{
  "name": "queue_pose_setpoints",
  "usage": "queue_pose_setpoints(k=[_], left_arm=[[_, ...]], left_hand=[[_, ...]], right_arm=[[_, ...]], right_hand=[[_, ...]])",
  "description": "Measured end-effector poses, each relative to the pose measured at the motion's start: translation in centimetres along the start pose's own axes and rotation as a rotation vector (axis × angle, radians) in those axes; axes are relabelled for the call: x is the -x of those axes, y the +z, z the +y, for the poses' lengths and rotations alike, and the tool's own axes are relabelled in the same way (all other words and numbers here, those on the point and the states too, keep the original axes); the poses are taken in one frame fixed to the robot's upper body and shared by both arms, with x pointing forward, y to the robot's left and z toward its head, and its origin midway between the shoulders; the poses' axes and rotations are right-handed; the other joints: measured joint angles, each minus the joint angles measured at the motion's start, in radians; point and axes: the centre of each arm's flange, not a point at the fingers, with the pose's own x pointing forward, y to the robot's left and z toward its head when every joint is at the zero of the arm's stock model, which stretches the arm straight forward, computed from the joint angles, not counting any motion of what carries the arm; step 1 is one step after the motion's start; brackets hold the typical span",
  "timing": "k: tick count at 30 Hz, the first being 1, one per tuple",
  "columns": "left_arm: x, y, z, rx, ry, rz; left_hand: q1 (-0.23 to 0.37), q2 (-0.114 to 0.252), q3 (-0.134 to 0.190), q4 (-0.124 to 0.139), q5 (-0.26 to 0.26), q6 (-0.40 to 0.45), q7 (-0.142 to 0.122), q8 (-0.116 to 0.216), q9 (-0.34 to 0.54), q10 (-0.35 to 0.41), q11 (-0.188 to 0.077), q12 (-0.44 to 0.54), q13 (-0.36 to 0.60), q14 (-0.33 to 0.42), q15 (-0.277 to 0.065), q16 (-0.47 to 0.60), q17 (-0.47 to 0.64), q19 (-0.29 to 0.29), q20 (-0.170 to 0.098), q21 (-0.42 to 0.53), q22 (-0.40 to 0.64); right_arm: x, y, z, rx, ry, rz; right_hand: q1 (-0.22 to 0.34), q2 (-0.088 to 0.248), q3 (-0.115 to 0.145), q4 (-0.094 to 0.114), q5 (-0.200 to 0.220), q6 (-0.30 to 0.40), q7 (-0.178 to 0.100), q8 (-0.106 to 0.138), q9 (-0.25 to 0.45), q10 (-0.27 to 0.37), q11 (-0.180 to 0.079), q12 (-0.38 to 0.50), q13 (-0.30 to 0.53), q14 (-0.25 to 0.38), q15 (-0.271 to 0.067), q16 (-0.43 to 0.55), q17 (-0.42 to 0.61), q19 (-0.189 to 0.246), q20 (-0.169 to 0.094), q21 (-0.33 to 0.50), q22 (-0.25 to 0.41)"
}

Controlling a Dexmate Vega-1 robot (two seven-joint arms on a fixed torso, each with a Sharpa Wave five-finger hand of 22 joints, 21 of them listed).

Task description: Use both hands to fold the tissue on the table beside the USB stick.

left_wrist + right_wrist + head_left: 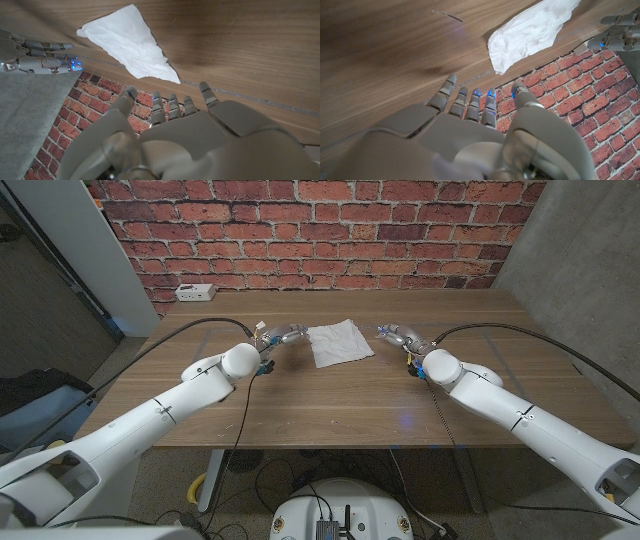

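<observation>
The tissue is seen lying crumpled on the counter, toward its far side, between the left hand and right hand. Both are held empty, fingers apart. If only one edge is dragged, bunching rather than folding is likely.

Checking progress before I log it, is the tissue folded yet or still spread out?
Spread: the tissue lies open as one rumpled sheet on the table, no layer doubled over.

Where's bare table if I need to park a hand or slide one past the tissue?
Bare wood runs along the near edge of the table, in front of the tissue and between both arms. Small gaps separate the tissue from the left hand and the right hand; it's tightest there.
</observation>
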Motion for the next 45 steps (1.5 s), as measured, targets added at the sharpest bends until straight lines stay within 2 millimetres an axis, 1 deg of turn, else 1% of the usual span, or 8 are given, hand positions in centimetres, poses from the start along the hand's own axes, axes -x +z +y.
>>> queue_pose_setpoints(k=[6,12,18,23,28,36,41,45], left_arm=[[-0.1,0.1,-0.3,-0.06,-0.02,0.028],[-0.2,0.5,-0.7,-0.118,-0.024,0.044],[-0.3,1.1,-1.0,-0.179,-0.014,0.055],[-0.4,1.5,-1.2,-0.236,0.0,0.066],[-0.5,2.1,-1.5,-0.304,0.024,0.077],[-0.8,3.0,-1.7,-0.396,0.063,0.082],[-1.0,3.4,-1.9,-0.44,0.075,0.083],[-1.2,3.8,-2.1,-0.476,0.08,0.081]], left_hand=[[0.036,-0.01,0.002,-0.022,0.0,0.057,-0.001,0.0,0.0,0.031,-0.008,0.0,0.0,0.023,0.001,0.0,-0.001,0.034,0.001,0.0,0.0],[0.078,-0.013,0.008,-0.036,0.0,0.104,0.0,0.0,0.005,0.05,-0.01,0.0,0.0,0.039,0.006,0.0,-0.005,0.056,0.001,-0.004,0.0],[0.117,-0.019,0.012,-0.045,0.0,0.131,-0.004,0.008,0.005,0.057,-0.017,0.0,0.0,0.045,0.002,0.0,-0.005,0.075,-0.004,-0.004,0.0],[0.157,-0.05,0.009,-0.056,0.0,0.154,-0.013,0.008,0.005,0.053,-0.022,-0.012,0.0,0.044,0.001,-0.005,-0.005,0.081,0.001,-0.02,-0.004],[0.215,-0.088,-0.004,-0.058,0.0,0.162,-0.021,0.0,0.005,0.012,-0.029,-0.032,0.002,-0.006,0.015,-0.016,-0.002,0.043,-0.004,-0.054,-0.005],[0.274,-0.125,-0.027,-0.05,0.0,0.194,-0.088,-0.001,0.005,-0.013,-0.033,-0.039,0.003,-0.06,0.027,-0.016,-0.002,0.021,-0.015,-0.084,-0.002],[0.315,-0.158,-0.061,-0.047,0.0,0.235,-0.14,-0.001,0.005,-0.022,-0.042,-0.039,0.003,-0.09,0.022,-0.016,-0.002,0.003,-0.025,-0.108,-0.002],[0.336,-0.176,-0.079,-0.044,0.006,0.267,-0.167,0.005,0.005,-0.022,-0.042,-0.039,0.003,-0.093,0.025,-0.016,-0.002,0.003,-0.025,-0.121,-0.002]], right_arm=[[0.3,0.9,0.8,0.05,0.018,-0.001],[0.6,1.2,1.4,0.092,0.025,0.006],[0.7,1.5,1.9,0.134,0.029,0.009],[0.6,1.7,2.2,0.177,0.025,0.011],[0.5,2.1,2.7,0.221,0.024,0.006],[0.3,2.3,3.4,0.282,0.017,0.001],[0.1,2.4,3.6,0.304,0.012,-0.004],[0.0,2.5,3.8,0.317,0.009,-0.007]], right_hand=[[0.022,-0.001,0.008,-0.008,0.0,0.008,-0.003,-0.007,0.0,0.005,-0.005,0.0,0.0,0.005,-0.005,0.0,0.0,0.005,-0.005,0.002,-0.001],[0.053,-0.003,0.029,-0.021,0.0,0.02,-0.006,-0.007,0.0,0.012,-0.012,0.0,0.0,0.02,-0.02,0.0,-0.005,0.02,-0.012,0.002,-0.003],[0.108,-0.006,0.046,-0.036,0.0,0.043,-0.004,-0.007,0.0,0.019,-0.019,0.0,0.0,0.031,-0.031,0.0,-0.005,0.043,-0.018,0.009,-0.003],[0.169,-0.019,0.058,-0.049,-0.004,0.068,-0.007,-0.007,0.0,0.034,-0.022,-0.003,0.0,0.046,-0.036,0.0,-0.009,0.06,-0.021,0.009,-0.003],[0.208,-0.03,0.063,-0.053,-0.004,0.084,-0.009,-0.007,0.0,0.044,-0.023,-0.003,0.0,0.054,-0.036,0.0,-0.009,0.068,-0.029,0.009,-0.003],[0.279,-0.047,0.067,-0.057,-0.004,0.109,-0.013,-0.007,0.0,0.062,-0.026,-0.003,0.0,0.062,-0.037,0.0,-0.014,0.089,-0.039,0.009,-0.002],[0.295,-0.063,0.067,-0.057,-0.004,0.117,-0.015,-0.007,0.0,0.067,-0.032,-0.011,0.0,0.064,-0.039,0.0,-0.014,0.093,-0.035,0.009,-0.002],[0.301,-0.07,0.067,-0.057,-0.004,0.12,-0.013,-0.007,0.0,0.067,-0.032,-0.012,0.0,0.064,-0.039,-0.005,-0.014,0.095,-0.034,0.009,-0.002]])
